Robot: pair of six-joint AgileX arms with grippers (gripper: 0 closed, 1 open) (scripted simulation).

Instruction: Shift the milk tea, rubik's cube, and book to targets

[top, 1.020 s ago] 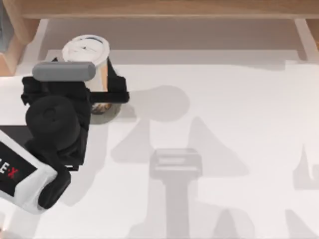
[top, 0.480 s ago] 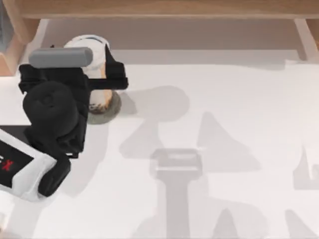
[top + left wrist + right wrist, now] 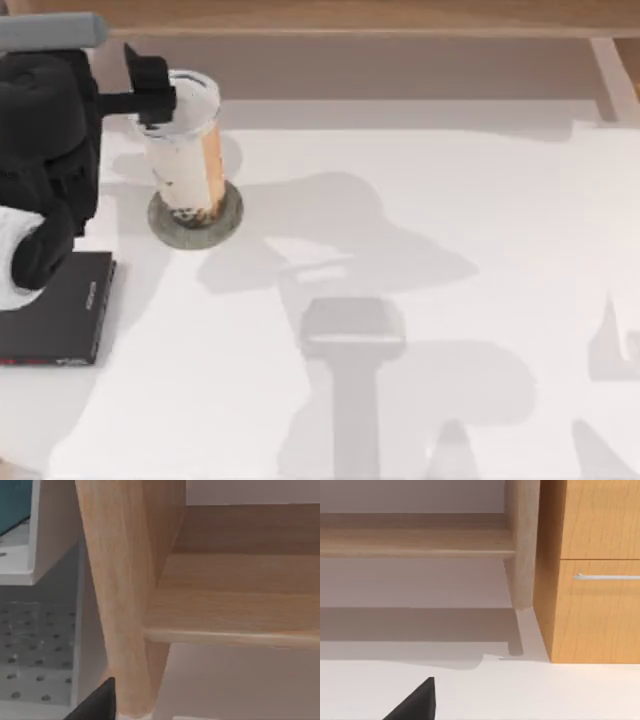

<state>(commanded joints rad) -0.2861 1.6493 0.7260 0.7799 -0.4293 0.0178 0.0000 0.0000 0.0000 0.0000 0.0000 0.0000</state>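
The milk tea [image 3: 185, 150], a tall white-and-orange cup with a white lid, stands upright on the round grey-green target disc [image 3: 228, 222] at the back left. My left gripper [image 3: 150, 92] hovers open just left of the cup's lid, holding nothing; its dark fingertip [image 3: 97, 704] shows in the left wrist view. The black book lies at the left edge. A teal patch [image 3: 12, 500] sits on a white shelf. The rubik's cube is out of view. One fingertip [image 3: 417, 702] of my parked right gripper shows, off centre.
A wooden shelf [image 3: 330, 15] runs along the table's back edge, and one of its legs [image 3: 122, 595] stands close in front of the left wrist. A wooden cabinet with a drawer handle [image 3: 605, 576] stands at the back right.
My left gripper has let go of the milk tea and drawn away up and to the left. The cup now stands free on the disc. The black book has come out from under the arm.
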